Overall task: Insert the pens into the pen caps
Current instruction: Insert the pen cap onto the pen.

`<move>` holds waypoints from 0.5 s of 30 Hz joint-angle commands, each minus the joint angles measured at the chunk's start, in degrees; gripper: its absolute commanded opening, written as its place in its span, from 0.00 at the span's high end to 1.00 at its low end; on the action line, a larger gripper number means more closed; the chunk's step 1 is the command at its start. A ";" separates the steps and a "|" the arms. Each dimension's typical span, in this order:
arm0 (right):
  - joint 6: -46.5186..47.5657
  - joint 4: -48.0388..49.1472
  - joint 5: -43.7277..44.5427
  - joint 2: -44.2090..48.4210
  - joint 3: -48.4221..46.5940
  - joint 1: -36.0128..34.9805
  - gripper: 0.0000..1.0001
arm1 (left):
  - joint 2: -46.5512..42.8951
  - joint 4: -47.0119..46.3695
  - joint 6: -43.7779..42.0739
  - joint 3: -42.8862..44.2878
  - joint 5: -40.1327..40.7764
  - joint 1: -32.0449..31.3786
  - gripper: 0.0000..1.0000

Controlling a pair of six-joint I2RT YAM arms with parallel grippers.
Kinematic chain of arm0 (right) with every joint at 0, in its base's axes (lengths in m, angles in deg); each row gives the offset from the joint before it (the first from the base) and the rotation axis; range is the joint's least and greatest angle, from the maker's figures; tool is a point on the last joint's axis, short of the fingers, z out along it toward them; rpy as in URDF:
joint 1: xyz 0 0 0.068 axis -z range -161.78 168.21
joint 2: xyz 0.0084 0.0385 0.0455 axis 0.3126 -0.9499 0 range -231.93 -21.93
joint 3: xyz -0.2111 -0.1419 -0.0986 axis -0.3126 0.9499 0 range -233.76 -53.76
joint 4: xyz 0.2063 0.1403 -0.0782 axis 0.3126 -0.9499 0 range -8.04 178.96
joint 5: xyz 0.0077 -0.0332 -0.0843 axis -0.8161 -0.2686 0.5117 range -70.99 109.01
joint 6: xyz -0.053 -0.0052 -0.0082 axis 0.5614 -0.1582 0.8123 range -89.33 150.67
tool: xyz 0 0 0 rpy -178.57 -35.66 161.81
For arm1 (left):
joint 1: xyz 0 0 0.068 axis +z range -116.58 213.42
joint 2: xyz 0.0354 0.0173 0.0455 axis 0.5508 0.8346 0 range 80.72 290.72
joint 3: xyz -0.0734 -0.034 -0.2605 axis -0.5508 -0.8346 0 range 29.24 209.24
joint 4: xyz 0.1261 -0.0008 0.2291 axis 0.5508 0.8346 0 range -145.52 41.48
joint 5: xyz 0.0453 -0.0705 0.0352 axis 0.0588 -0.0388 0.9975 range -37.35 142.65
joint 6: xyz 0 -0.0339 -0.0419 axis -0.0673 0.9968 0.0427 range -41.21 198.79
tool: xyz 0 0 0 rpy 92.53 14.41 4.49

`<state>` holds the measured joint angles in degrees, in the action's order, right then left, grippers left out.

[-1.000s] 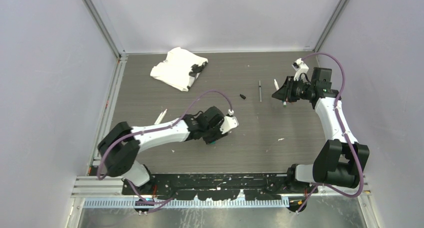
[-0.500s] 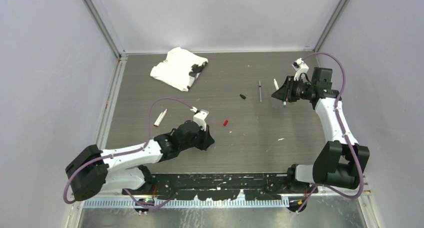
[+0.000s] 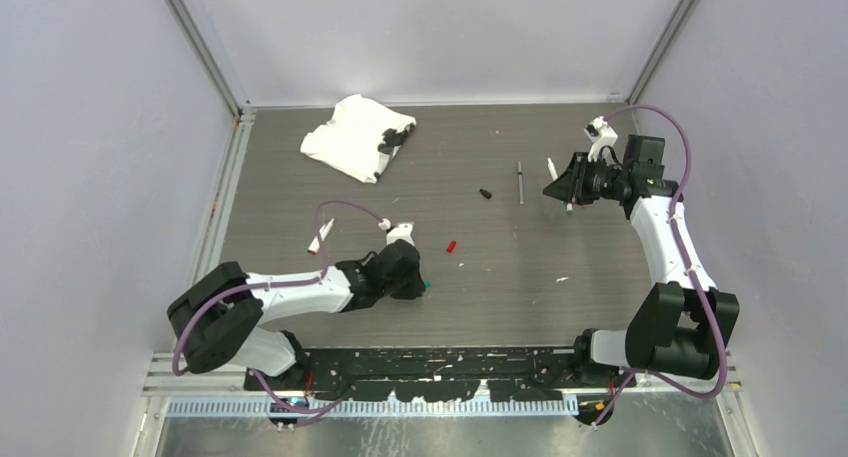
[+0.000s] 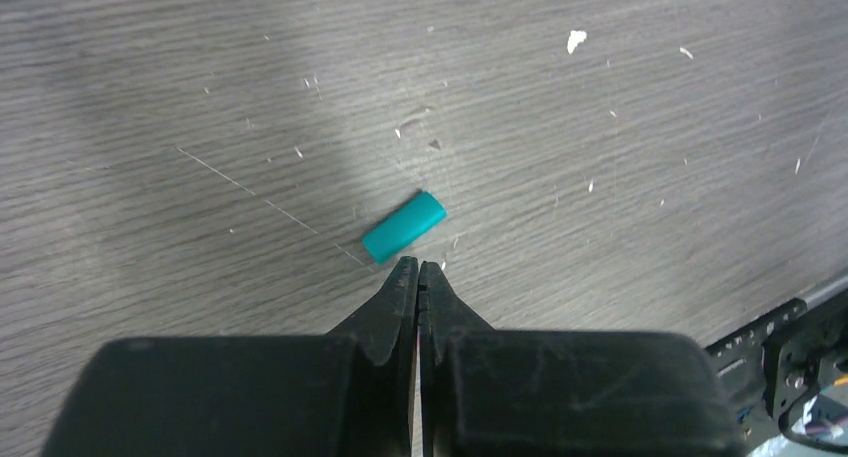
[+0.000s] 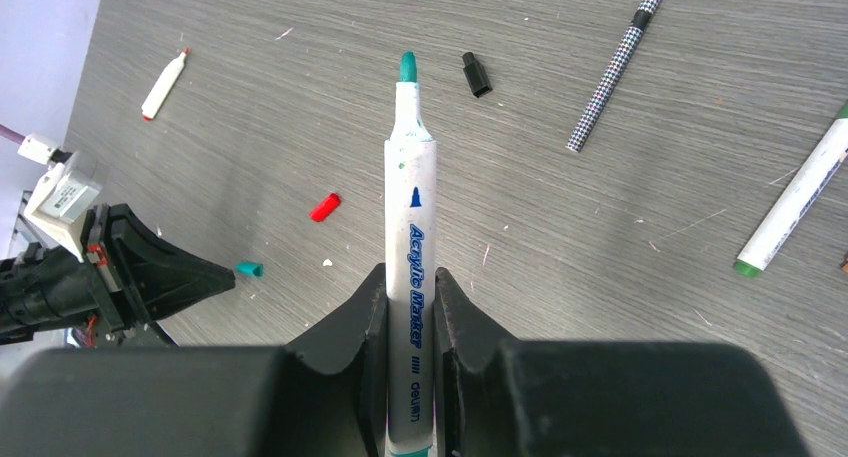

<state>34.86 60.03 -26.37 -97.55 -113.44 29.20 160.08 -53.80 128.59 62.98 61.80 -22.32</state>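
Left hand (image 4: 418,269) now beside teal cap (image 4: 403,227)

My right gripper (image 5: 410,275) is clamped on a white teal-tipped pen (image 5: 410,207), uncapped, its nib pointing away from me. A teal cap (image 4: 404,228) lies on its side near the front edge. A red cap (image 3: 451,246) lies a little farther back, and a black cap (image 3: 485,193) farther still. Near the black one lies a slim dark checkered pen (image 3: 520,182), with a white green-ended pen (image 5: 795,202) just beyond it. A white red-tipped pen (image 3: 320,236) lies well apart, off to my left.
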 commanded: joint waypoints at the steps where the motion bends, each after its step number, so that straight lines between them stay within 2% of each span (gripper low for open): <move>1: -0.06 1.24 -1.45 1.90 -0.26 0.16 0.99 | 1.57 4.17 1.85 2.89 5.03 0.21 0.99; 15: -0.06 1.24 -1.74 2.01 -0.17 0.18 0.99 | 6.00 7.95 -0.62 8.05 8.66 1.76 0.99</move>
<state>34.86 60.03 -26.74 -97.55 -113.44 29.20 165.43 -46.83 129.27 69.30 67.61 -21.93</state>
